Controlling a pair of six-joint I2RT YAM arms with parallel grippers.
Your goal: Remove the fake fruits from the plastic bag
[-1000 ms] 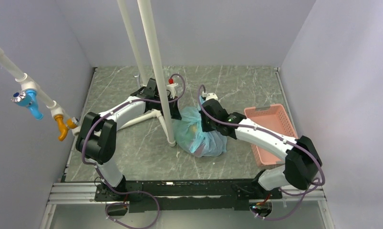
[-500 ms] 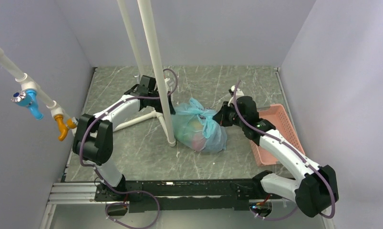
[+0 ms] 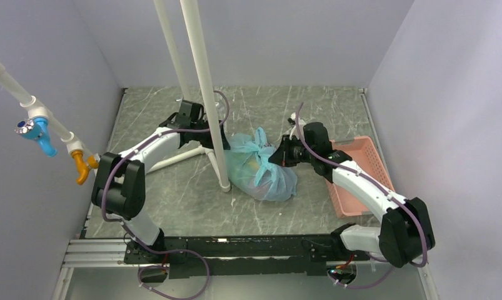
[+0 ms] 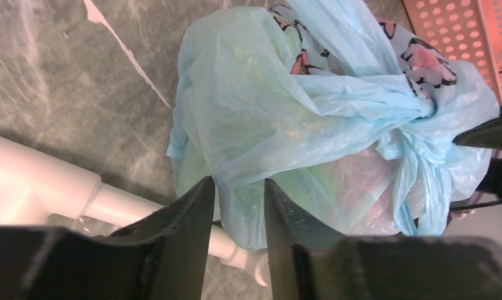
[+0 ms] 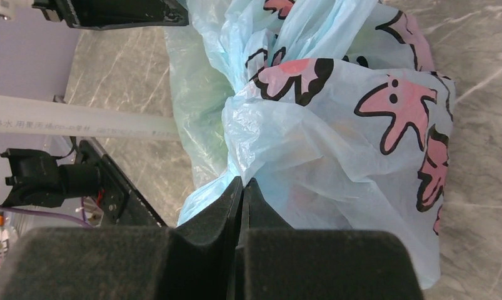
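- Top view: the plastic bag [image 3: 264,174] lies knotted near the middle of the table [image 3: 173,187]. The fake fruits [image 3: 254,167] are inside it, and I get only a yellowish blur through the film. The pink tray [image 3: 361,164] sits at the bag's 3 o'clock. The white pole [image 3: 204,81] stands just beside its 9 o'clock edge. My right gripper [image 3: 276,156] is at the knot, on the bag's 1 o'clock side.
- Left wrist: my left gripper [image 4: 235,194] is narrow, with a fold of bag film showing through the gap but not held. Green and pinkish shapes show dimly through the plastic. A white pipe [image 4: 42,181] lies at 8 o'clock against the bag's lower edge, and the tray's corner shows at 1 o'clock.
- Right wrist: the fingers are pressed together, pinching film under the bunched neck. Pink starfish prints outlined in black cover the bag, and I cannot make out any fruit here. The pipe crosses at 9 o'clock.
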